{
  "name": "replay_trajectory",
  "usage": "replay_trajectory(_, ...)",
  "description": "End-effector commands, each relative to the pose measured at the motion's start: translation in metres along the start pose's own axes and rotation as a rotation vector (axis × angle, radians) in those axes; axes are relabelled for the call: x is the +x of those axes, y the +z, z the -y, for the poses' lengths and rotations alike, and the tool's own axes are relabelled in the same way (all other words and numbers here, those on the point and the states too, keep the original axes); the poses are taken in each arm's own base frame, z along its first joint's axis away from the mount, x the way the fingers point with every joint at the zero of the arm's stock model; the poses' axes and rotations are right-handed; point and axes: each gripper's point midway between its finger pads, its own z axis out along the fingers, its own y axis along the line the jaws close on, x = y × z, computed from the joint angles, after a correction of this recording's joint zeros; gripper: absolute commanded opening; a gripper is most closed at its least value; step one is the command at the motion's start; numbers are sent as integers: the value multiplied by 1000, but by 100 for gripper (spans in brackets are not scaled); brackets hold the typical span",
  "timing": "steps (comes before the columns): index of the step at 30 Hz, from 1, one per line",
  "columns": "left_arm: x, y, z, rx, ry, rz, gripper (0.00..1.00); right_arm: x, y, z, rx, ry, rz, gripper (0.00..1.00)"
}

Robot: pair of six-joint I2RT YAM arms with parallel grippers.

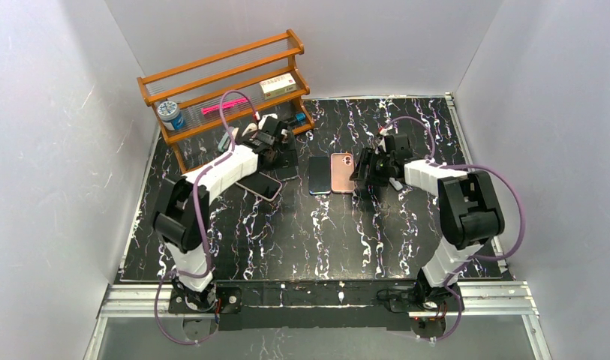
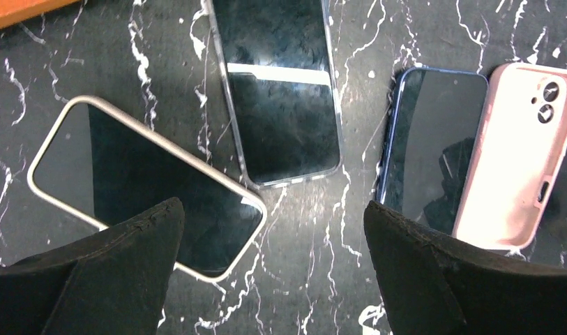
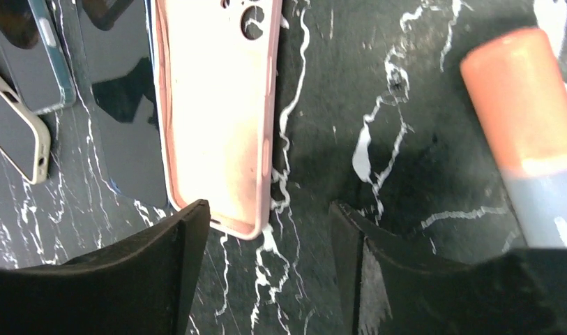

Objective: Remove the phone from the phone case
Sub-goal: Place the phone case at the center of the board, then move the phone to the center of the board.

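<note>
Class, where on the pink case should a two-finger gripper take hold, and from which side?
Probably its right long wall, from above: the case lies flat, hollow apparently up, so a finger fits inside the rim; the phone crowds its left side.

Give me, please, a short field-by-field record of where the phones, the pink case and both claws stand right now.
pink case: empty, open side up, flat on the table
blue phone: out of the case, dark face up, right beside it on the left arm's side
left claw: open, holds nothing, hovers by the beige-rimmed phone
right claw: open, holds nothing, at the end of the pink case
other items: clear-cased phone; wooden rack at the far left
task state: phone appears already removed
</note>
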Motion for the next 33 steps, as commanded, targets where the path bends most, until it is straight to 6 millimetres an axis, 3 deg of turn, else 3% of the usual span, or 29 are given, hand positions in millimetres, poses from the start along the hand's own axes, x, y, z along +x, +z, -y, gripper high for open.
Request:
replay_trajectory(1, -9, 13, 1, -40, 45, -22, 98, -15, -25, -1, 27, -82, 118, 74)
replay_trajectory(8, -14, 50, 4, -104, 77, -26, 98, -40, -61, -2, 63, -134, 341, 99)
replay_trajectory(16, -19, 81, -5, -219, 102, -17, 98, -49, -95, -2, 84, -183, 503, 99)
replay_trajectory(22, -15, 98, 0, -217, 96, -32, 98, -52, -102, -5, 78, -202, 528, 99)
replay_trajectory(28, 7, 105, -6, -224, 60, -65, 95, -50, -100, -5, 76, -192, 516, 99)
replay_trajectory(33, 40, 104, -19, -226, 63, -130, 82, -50, -104, -12, 41, -196, 517, 98)
